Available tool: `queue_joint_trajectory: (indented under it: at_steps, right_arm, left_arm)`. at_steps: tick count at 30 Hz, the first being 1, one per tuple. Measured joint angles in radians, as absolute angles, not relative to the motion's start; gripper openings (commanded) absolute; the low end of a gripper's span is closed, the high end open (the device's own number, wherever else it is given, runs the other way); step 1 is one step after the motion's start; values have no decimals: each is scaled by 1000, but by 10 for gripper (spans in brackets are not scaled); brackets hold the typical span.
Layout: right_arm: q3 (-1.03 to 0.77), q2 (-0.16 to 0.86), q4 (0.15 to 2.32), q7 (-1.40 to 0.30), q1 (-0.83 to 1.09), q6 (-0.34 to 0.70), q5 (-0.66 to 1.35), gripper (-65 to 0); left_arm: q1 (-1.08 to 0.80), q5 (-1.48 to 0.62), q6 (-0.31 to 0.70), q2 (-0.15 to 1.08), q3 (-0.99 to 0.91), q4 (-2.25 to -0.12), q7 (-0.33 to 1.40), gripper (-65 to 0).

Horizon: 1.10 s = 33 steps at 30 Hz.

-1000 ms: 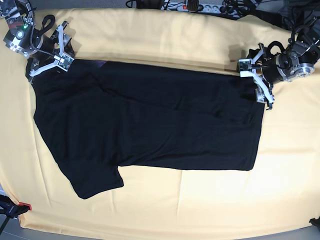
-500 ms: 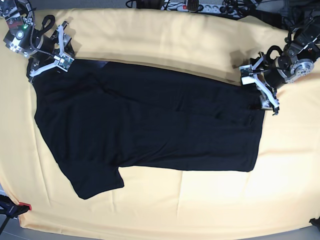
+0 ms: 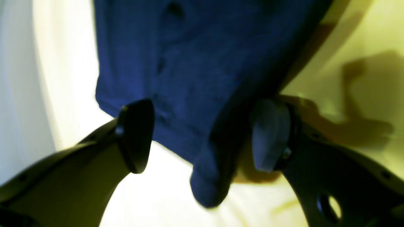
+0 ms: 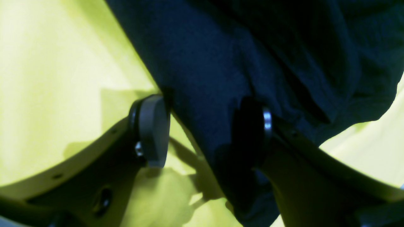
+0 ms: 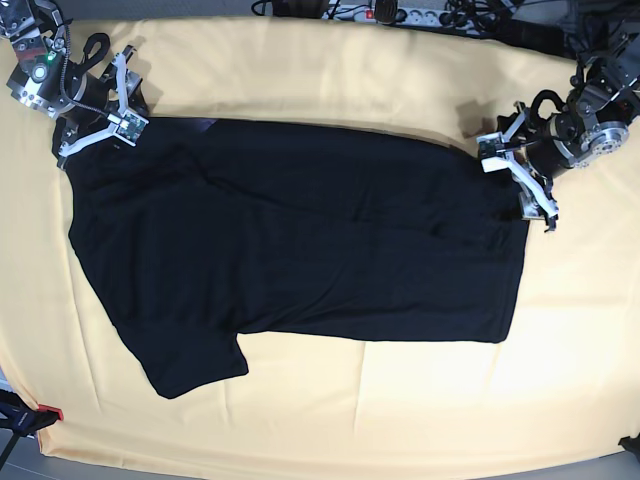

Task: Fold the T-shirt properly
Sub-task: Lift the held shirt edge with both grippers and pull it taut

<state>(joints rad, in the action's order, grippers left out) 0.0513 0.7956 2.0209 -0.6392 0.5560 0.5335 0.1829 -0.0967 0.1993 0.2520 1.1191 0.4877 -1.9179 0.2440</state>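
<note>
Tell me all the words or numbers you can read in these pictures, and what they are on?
None can be read.
T-shirt: the side showing is plain black, no print or label visible.
Tablecloth: plain pale yellow, no writing.
Power strip at the table's far edge: too small and blurred to tell if it has any markings.
Both wrist views: only blurred cloth and tool fingers, no text.

This looks like a robotics lab: a surface draped in a pale yellow tablecloth [image 5: 330, 70], two robot arms [image 5: 45, 70] mounted at its far corners, and a power strip [image 5: 385, 14] with tangled cables along the far edge.
</note>
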Motion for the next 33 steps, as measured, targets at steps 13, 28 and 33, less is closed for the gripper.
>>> queue_joint_trajectory:
  at_steps: [13, 28, 33]
  right_arm:
    - [51, 795, 2021, -657, 556, 527, 175, -291]
    - [56, 798, 2016, -690, 557, 448, 6, -388]
    - [56, 800, 2013, -691, 557, 445, 8, -635]
  left_arm:
    - [-97, 190, 330, 1119, 488, -1918, 263, -650]
    - [-97, 190, 330, 1119, 488, -1918, 263, -650]
    - [-97, 190, 330, 1119, 488, -1918, 263, -650]
